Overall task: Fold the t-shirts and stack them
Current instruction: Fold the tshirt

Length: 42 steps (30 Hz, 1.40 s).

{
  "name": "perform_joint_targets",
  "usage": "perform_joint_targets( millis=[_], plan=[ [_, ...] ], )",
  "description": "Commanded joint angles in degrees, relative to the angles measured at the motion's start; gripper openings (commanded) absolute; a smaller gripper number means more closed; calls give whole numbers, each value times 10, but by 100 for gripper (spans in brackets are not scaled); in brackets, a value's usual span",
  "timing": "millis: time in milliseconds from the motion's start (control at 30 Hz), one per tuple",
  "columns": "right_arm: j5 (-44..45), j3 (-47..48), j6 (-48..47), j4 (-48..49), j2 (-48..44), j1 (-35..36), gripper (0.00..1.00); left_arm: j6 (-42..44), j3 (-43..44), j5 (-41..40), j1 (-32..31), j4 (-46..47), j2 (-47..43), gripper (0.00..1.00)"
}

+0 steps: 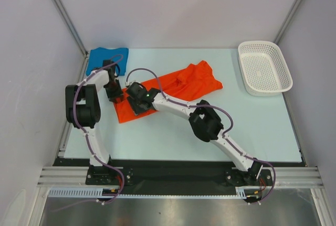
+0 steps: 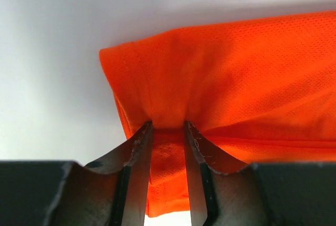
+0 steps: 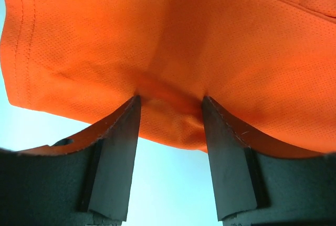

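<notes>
Well, left fingers and right fingers were each open at the bright orange-red mesh cloth t-shirt (bright blue cloth t-shirt lay far-left).

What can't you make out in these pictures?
- Top view: the left arm covers part of the blue t-shirt; its fold is unclear.
- Top view: the right arm hides its open fingers at the orange t-shirt.
- Left wrist view: the shirt runs off the right edge past the left pincer.
- Right wrist view: cloth fills the frame above the right pincer, outline cut off.

light: bright, even | shadows: soft | left tool close-up: perhaps slightly out of focus
</notes>
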Motion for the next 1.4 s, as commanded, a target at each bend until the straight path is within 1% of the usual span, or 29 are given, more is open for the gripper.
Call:
perform_joint_targets(
  millis=[0,67,100,233,300,367,400,433,467,533,633,667,733,767,800,833,900,933,967,1033,1067,1167,1200,1267,1300,1367],
  plan=[
    [-14,-51,4,-22,-21,-6,56,3,-11,-29,-37,-54,16,36],
    [-21,-75,0,-24,-43,-8,56,3,-20,-29,-44,-68,16,36],
    [-24,-102,-3,-22,-52,-9,56,1,-25,-31,-48,-67,13,37],
    [-50,-158,-9,-34,-89,-17,56,-6,-51,-10,-60,-73,4,37],
    [-58,-180,-16,-35,-103,-20,56,-7,-62,-3,-81,-75,-3,36],
    [-70,-218,-21,-33,-126,-24,56,-19,-92,32,-97,-73,-22,36],
    [-71,-233,-23,-31,-137,-25,56,-25,-109,49,-115,-63,-35,36],
    [-78,-265,-30,-30,-147,-25,56,-41,-143,67,-124,-50,-46,36],
    [-80,-283,-33,-24,-170,-26,56,-46,-159,68,-147,-45,-66,36],
    [-83,-333,-43,-17,-193,-26,55,-67,-196,69,-159,-36,-84,35],
    [-88,-380,-51,-15,-241,-27,55,-99,-246,99,-181,-24,-138,34],
    [-88,-415,-53,-14,-253,-26,55,-108,-256,107,-188,-25,-152,35],
    [-87,-450,-56,-14,-292,-26,55,-137,-281,110,-220,-26,-195,35],
    [-88,-490,-57,-13,-306,-26,56,-149,-289,121,-244,-24,-207,34],
    [-87,-509,-57,-13,-339,-26,56,-161,-307,129,-256,-21,-233,34],
    [-87,-529,-56,-12,-353,-26,56,-186,-317,141,-267,-16,-244,34],
    [-88,-580,-48,-14,-386,-26,56,-211,-329,152,-314,-10,-263,34],
    [-87,-595,-44,-16,-417,-26,56,-229,-335,155,-329,-8,-275,34],
    [-87,-609,-32,-18,-433,-27,56,-239,-338,159,-360,-4,-279,34],
    [-87,-650,-17,-18,-479,-31,56,-267,-338,174,-391,3,-292,35],
    [-87,-661,-8,-18,-494,-33,56,-272,-334,170,-420,1,-296,35],
    [-77,-678,32,-28,-559,-48,58,-270,-298,134,-454,-14,-328,41],
    [-73,-674,55,-32,-573,-63,59,-258,-275,123,-456,-24,-336,46],
    [-69,-668,74,-40,-609,-83,64,-241,-244,100,-458,-41,-360,52],
    [-66,-662,84,-42,-617,-94,66,-234,-227,88,-458,-50,-366,57],
    [-62,-647,101,-39,-631,-138,69,-199,-173,72,-457,-59,-374,63]
  ],
)
